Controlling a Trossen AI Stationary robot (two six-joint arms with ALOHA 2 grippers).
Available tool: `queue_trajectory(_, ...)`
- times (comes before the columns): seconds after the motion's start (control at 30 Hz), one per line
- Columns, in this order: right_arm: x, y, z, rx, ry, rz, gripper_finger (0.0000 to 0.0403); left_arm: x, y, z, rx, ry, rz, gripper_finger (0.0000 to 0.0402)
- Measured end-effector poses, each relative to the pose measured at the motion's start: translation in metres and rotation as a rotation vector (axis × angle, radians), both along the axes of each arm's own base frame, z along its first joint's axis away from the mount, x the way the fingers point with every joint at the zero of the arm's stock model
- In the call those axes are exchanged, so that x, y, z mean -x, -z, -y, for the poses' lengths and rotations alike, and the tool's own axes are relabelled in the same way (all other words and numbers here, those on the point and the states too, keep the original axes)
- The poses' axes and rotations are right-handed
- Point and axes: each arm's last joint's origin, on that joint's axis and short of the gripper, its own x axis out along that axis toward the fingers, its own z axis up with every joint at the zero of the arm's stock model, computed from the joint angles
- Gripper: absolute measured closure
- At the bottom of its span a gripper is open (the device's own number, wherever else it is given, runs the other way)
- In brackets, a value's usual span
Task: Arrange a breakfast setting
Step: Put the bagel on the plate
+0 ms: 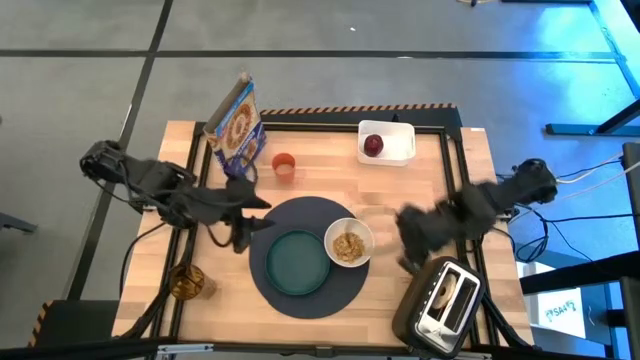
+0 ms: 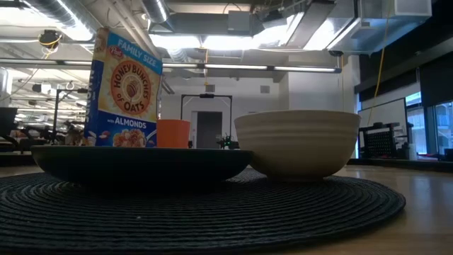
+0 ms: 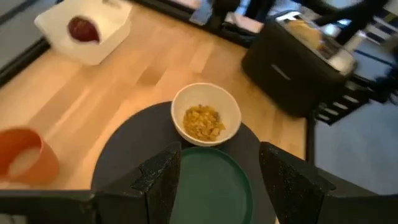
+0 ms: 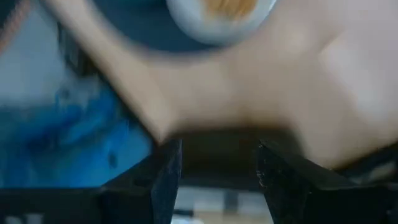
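The round dark placemat (image 1: 310, 295) lies on the table's near middle. On it stand the teal plate (image 1: 297, 262) and the white bowl (image 1: 348, 243) with cereal in it. The orange cup (image 1: 284, 165) stands behind the mat. The red apple (image 1: 373, 145) lies in the white container. A tan bagel piece (image 1: 447, 290) sits in the toaster's slot. No spoon shows. My left gripper (image 3: 217, 180) is open and empty above the mat's left edge (image 1: 255, 215). My right gripper (image 4: 217, 168) is open and empty, right of the bowl (image 1: 402, 232).
The black-and-silver toaster (image 1: 440, 305) stands at the near right corner, close under my right arm. A cereal box (image 1: 235, 125) stands at the far left and a white container (image 1: 387, 142) at the far middle. A small amber glass (image 1: 190, 282) stands near left.
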Motion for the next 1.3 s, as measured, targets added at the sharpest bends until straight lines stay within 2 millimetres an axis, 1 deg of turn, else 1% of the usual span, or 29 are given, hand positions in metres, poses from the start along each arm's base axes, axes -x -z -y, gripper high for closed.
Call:
queue_trajectory(0.1,0.017,0.001,-0.026,-0.050,-0.098,-0.055,0.0212,-0.016,0.011,0.006,-0.014,-0.052,-0.019,0.0191)
queue_trajectory(0.17,0.028,0.001,-0.040,-0.009,-0.262,-0.015,0.0212,-0.028,0.018,0.010,-0.041,-0.053,-0.027,0.0191)
queue_trajectory(0.27,0.046,0.002,-0.060,0.102,-0.555,0.083,0.0212,-0.050,0.026,0.016,-0.104,0.010,-0.022,0.0191)
queue_trajectory(0.33,0.056,0.002,-0.069,0.145,-0.687,0.123,0.0212,-0.063,0.031,0.019,-0.132,0.078,-0.009,0.0191)
queue_trajectory(0.43,0.067,0.002,-0.079,0.145,-0.812,0.137,0.0212,-0.077,0.034,0.023,-0.118,0.146,0.031,0.0191)
queue_trajectory(0.57,0.072,0.008,-0.092,0.174,-0.939,0.143,0.0212,-0.085,0.036,0.026,-0.112,0.139,0.060,0.0191)
queue_trajectory(0.63,0.073,0.015,-0.096,0.191,-0.998,0.133,0.0212,-0.086,0.036,0.026,-0.119,0.118,0.064,0.0191)
queue_trajectory(0.73,0.072,0.033,-0.100,0.159,-1.065,0.068,0.0212,-0.086,0.036,0.027,-0.112,0.089,0.070,0.0191)
queue_trajectory(0.83,0.070,0.052,-0.103,0.171,-1.074,0.028,0.0212,-0.085,0.036,0.027,-0.105,0.071,0.075,0.0191)
queue_trajectory(1.07,0.069,0.077,-0.104,0.200,-1.125,-0.012,0.0215,-0.084,0.036,0.031,-0.104,0.077,0.077,0.0191)
queue_trajectory(1.17,0.070,0.081,-0.103,0.197,-1.127,-0.031,0.0237,-0.084,0.036,0.031,-0.103,0.077,0.077,0.0191)
queue_trajectory(1.3,0.070,0.081,-0.104,0.180,-1.131,-0.033,0.0293,-0.084,0.036,0.031,-0.100,0.074,0.078,0.0191)
